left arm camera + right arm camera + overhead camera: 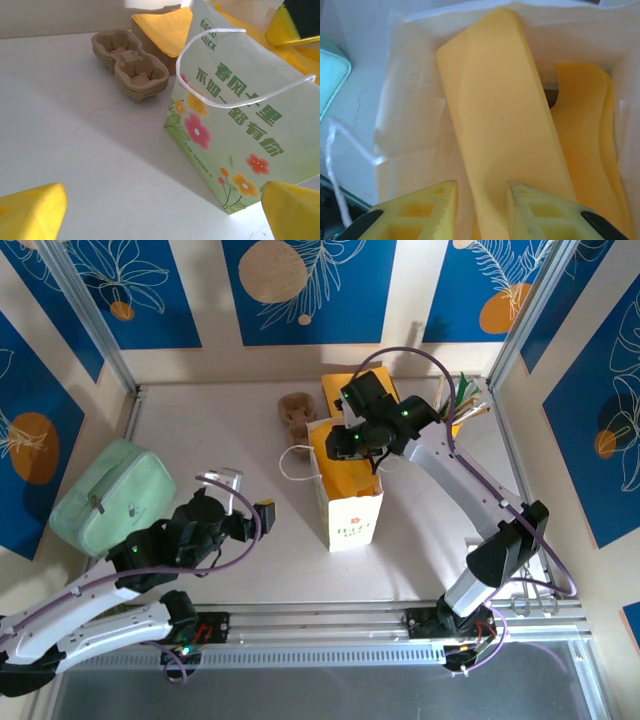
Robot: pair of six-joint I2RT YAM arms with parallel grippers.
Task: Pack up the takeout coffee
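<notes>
A white paper bag (350, 510) printed with flowers and green writing stands upright mid-table, its mouth open. My right gripper (352, 443) hovers over that mouth, pointing down into it. In the right wrist view the right gripper (480, 192) has its jaws apart, and a long folded yellow napkin (495, 110) runs up from between them inside the bag (415, 115). A second yellow napkin (585, 125) lies against the bag's right wall. The takeout coffee is hidden. My left gripper (250, 498) stands wide open left of the bag (240, 130), holding nothing (162, 215).
A brown cardboard cup carrier (296, 412) (132, 65) sits behind the bag to the left, beside a stack of yellow napkins (165, 27). A mint-green pouch (110, 495) lies at the far left. A yellow cup with straws and sticks (455, 405) stands at the back right.
</notes>
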